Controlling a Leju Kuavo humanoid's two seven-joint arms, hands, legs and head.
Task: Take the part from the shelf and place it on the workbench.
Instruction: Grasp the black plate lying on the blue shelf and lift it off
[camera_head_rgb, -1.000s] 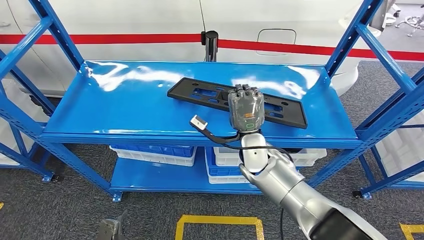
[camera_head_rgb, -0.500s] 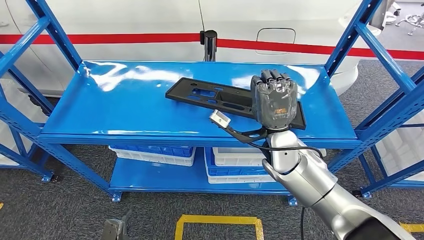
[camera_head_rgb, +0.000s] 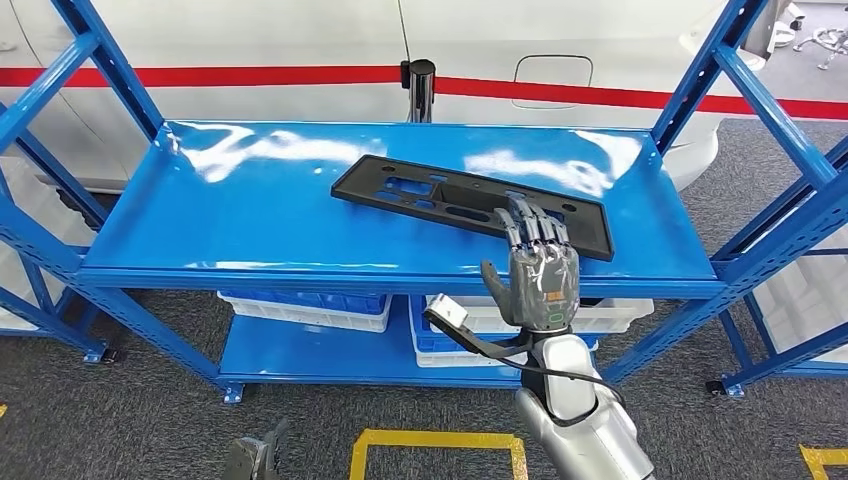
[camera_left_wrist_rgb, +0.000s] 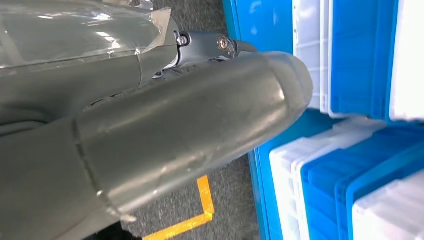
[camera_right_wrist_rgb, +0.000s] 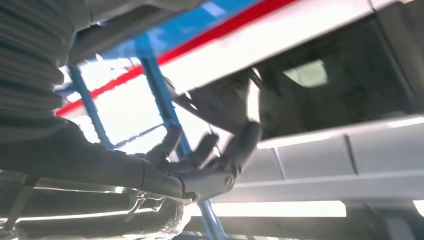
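Observation:
A long flat black part (camera_head_rgb: 430, 190) with cut-outs lies slantwise on the top board of the blue shelf (camera_head_rgb: 250, 210). My right hand (camera_head_rgb: 538, 265) is in front of the shelf's front edge, near the part's right end. It is open, palm away from me, fingers (camera_head_rgb: 527, 222) stretched up so the tips overlap the part's near edge; nothing is held. In the right wrist view the dark fingers (camera_right_wrist_rgb: 210, 155) are spread. My left hand (camera_left_wrist_rgb: 150, 130) hangs low beside the shelf; its fingers are hidden.
Blue and white bins (camera_head_rgb: 305, 305) stand on the lower shelf board and appear close by in the left wrist view (camera_left_wrist_rgb: 350, 175). Blue uprights (camera_head_rgb: 730, 90) flank the shelf. Yellow floor tape (camera_head_rgb: 435, 440) marks the grey carpet. A white car body with a red barrier belt in front of it is behind.
My right hand was raised over the part, moved right, then dropped to the shelf's front edge with its fingers stretched out. The part has stayed where it was.

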